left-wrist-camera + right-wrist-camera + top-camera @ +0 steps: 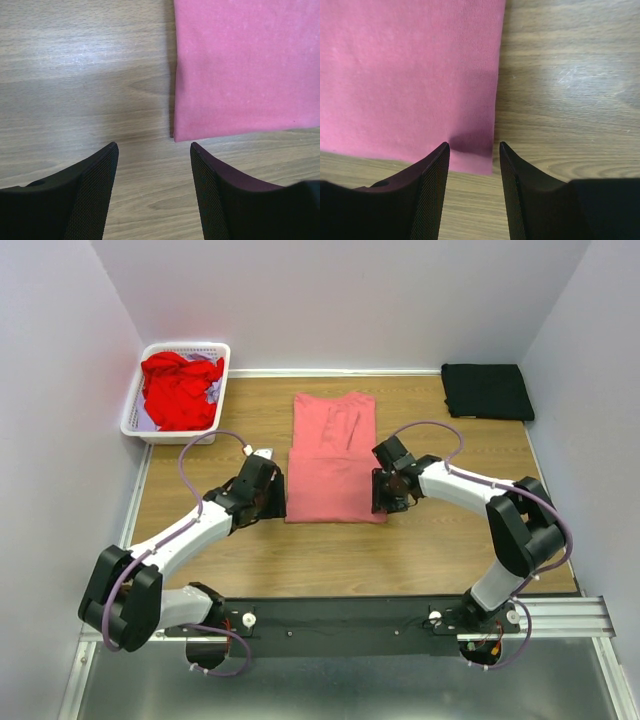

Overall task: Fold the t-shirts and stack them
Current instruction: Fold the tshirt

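Observation:
A pink t-shirt [334, 458] lies flat mid-table, its near part folded up over the rest. My left gripper [272, 496] is open and empty at the shirt's near left corner [176, 138], just short of the cloth. My right gripper [385, 494] is open and empty at the near right corner [487, 167], its jaws either side of the shirt's right edge. A white basket [134, 410] at the far left holds crumpled red shirts [180, 390]. A folded black shirt [486, 391] lies at the far right.
White walls close the table on the left, far and right sides. A metal rail [560, 615] with both arm bases runs along the near edge. Bare wood [340, 560] lies between the shirt and the rail.

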Motion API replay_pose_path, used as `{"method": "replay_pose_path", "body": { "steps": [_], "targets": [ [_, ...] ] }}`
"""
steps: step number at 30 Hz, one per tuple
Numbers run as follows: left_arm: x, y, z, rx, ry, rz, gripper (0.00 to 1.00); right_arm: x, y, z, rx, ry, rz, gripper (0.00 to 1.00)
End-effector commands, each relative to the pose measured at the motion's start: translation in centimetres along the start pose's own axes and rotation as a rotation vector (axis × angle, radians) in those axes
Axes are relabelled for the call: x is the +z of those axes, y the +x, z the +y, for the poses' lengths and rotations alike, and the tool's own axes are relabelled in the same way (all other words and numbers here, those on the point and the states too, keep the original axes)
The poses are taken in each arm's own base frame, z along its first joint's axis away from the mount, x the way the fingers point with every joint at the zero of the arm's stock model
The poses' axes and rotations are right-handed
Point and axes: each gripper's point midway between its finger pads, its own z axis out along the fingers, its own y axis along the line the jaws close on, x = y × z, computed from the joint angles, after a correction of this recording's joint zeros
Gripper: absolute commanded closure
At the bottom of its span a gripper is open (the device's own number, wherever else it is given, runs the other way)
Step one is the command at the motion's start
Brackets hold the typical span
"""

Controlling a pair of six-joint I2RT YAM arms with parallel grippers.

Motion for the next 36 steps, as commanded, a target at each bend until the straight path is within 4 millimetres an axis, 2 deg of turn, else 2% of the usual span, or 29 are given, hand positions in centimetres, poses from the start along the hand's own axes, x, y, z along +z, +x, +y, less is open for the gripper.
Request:
{"method": "replay_pose_path", "body": {
  "steps": [1,5,14,19,21,28,36],
  "targets": [
    [0.1,-0.5,0.1,0.001,-0.022,-0.015,0.33,0.4,0.9,-0.2,0.011,0.035,0.021,0.49],
    [0.2,-0.6,-0.1,0.006,-0.021,-0.015,0.33,0.4,2.2,-0.8,0.018,0.056,0.044,0.49],
    [0.6,-0.6,-0.3,0.020,-0.029,-0.008,0.33,1.6,3.6,-2.2,0.010,0.135,0.068,0.50],
    [0.5,-0.5,-0.3,0.027,-0.038,-0.004,0.33,2.1,4.9,-2.0,-0.015,0.144,0.102,0.59],
    [0.5,-0.4,-0.4,0.026,-0.041,0.002,0.33,2.3,5.7,-2.2,-0.029,0.159,0.123,0.66],
    [0.8,0.1,-0.6,0.026,-0.050,0.022,0.33,2.3,6.7,-2.2,-0.078,0.188,0.133,0.99],
    [1.6,0.1,-1.7,0.053,-0.058,0.038,0.32,2.2,6.6,-1.6,-0.108,0.176,0.125,1.00]
  ]
}}
